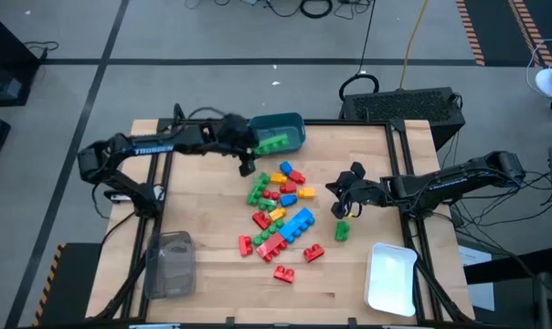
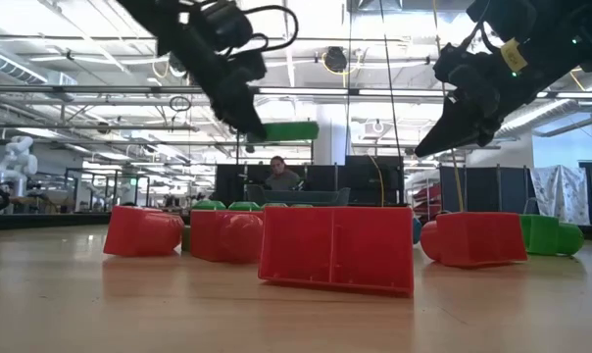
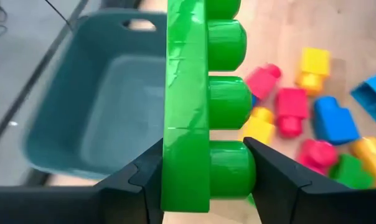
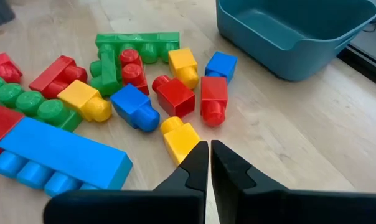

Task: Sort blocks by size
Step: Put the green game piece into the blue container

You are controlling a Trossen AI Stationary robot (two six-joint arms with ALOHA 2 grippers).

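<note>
Long green 4-stud block (image 3: 187, 106)

Wooden counter (image 1: 212, 274) carries three containers. Teal bin (image 1: 292, 125) at upper centre, near the back edge. White tray (image 1: 390, 279) at lower right corner. Clear plastic container (image 1: 171, 265) at lower left. Low view: a person (image 2: 279, 174) seated in the room behind, at centre.
</note>
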